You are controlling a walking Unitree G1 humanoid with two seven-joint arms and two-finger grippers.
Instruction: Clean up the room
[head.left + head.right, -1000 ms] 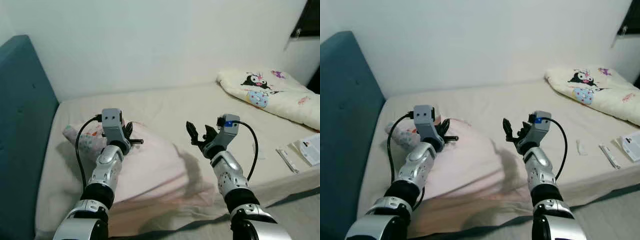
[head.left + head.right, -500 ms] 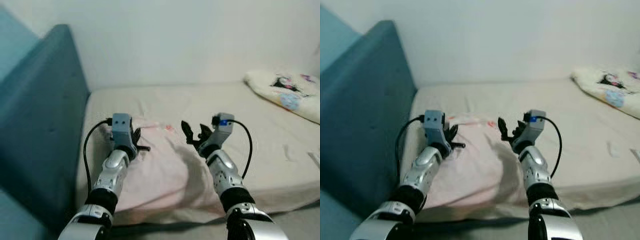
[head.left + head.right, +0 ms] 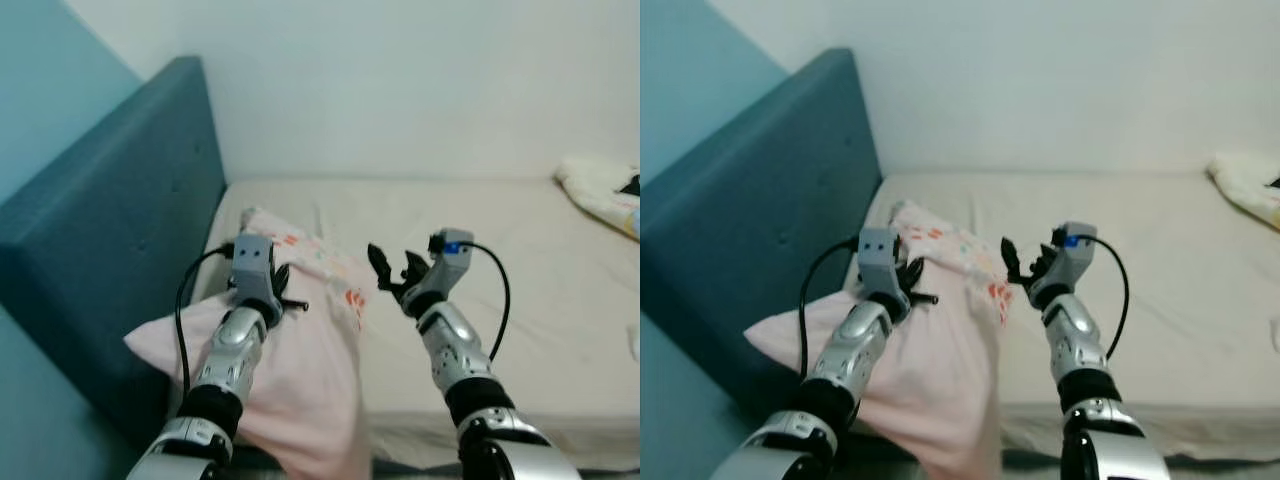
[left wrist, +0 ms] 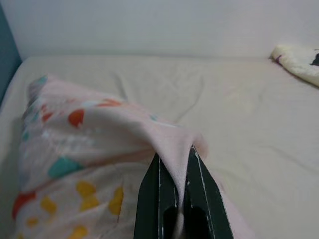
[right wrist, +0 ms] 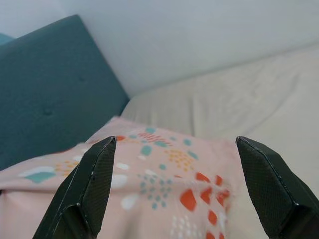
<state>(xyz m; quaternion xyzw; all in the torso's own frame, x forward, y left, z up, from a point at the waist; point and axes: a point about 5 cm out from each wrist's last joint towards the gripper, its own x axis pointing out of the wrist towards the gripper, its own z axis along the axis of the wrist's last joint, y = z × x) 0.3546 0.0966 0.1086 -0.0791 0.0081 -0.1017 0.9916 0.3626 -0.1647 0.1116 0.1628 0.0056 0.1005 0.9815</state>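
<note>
A: What carries it all?
B: A bed with a beige sheet, set against a teal headboard.
A: And on it?
B: A pink patterned pillow by the headboard, overhanging the near edge; a cream pillow far right.

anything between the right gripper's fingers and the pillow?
No. The right gripper is open, fingers apart; its wrist view shows only air above the pink pillow.

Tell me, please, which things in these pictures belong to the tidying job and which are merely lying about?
In the job:
- pink pillow, hanging partly off the bed's edge
- left gripper, shut on a fold of the pillow
- right gripper, open, beside the pillow

Lying about:
- cream blanket at the far right of the bed
- bed
- blue headboard
</note>
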